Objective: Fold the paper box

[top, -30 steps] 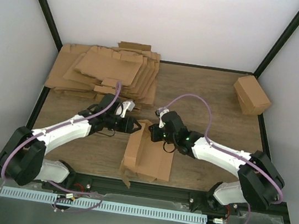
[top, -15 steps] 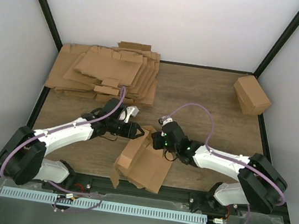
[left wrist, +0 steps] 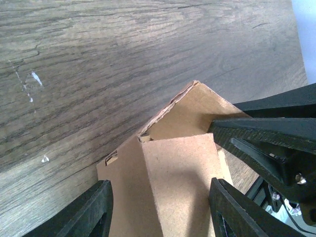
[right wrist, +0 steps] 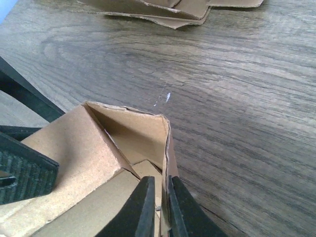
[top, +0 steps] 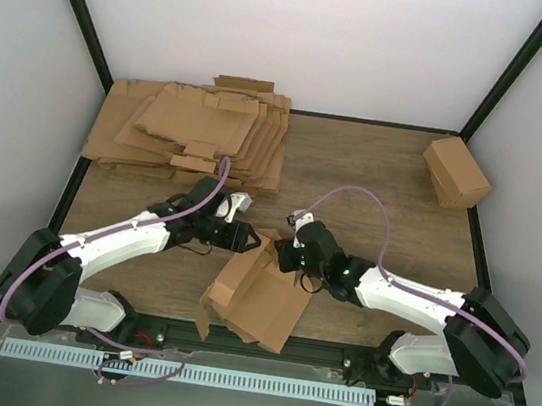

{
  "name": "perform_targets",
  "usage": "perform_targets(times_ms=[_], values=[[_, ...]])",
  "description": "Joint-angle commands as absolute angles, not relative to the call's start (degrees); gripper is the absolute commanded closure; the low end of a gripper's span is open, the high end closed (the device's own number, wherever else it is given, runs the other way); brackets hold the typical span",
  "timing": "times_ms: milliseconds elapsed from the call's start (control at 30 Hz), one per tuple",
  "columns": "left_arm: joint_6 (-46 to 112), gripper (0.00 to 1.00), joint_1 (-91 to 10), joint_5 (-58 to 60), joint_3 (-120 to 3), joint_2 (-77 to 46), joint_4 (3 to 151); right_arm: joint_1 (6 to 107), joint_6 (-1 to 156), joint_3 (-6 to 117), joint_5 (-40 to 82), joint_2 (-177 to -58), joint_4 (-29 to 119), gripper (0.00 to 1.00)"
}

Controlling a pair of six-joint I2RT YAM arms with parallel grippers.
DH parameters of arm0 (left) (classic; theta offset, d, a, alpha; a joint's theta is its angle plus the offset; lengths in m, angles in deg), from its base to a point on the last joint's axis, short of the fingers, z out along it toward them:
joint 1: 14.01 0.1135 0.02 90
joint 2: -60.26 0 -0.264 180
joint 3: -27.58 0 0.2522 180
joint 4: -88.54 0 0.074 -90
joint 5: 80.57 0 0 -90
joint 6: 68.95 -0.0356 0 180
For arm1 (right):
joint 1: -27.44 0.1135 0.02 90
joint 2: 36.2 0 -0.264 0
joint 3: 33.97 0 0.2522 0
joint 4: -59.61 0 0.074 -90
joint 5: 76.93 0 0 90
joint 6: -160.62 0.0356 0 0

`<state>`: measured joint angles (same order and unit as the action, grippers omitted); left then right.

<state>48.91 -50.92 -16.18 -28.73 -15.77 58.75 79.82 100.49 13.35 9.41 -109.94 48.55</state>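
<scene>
In the overhead view the paper box point(top: 255, 300) is now found lower and further left in the frame than a second ago, turned so that its bottom end points to the lower left. The right gripper point(top: 282, 257) is seen to have come down with it. This is judged to be repositioning rather than folding: the walls are partly raised, but loose flaps are left hanging at the lower edge. The right fingers point(right wrist: 140, 207) are drawn narrow and are pinched on the thin upright wall at the box's upper corner. The left gripper point(top: 243, 238) is parted to about half, and its fingers point(left wrist: 94, 212) are set astride the box's end, just beside its edges; no squeeze can be confirmed.
</scene>
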Motion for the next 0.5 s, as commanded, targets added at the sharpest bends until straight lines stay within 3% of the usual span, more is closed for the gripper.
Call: perform_targets(times_ms=[0,200,467], values=[[47.75,0.44,-51.27,-15.93,-28.37,-16.14,56.15,80.45,100.8,12.82,9.76,-108.01,48.22,0.88],[48.5,0.45,-51.28,-15.36,-26.88,-15.22,57.16,80.5,101.98,10.89,13.74,-106.95,48.23,0.67],[49.51,0.48,-51.37,-13.08,-25.57,-12.36,56.83,81.31,104.88,7.26,15.36,-105.37,49.23,0.6]])
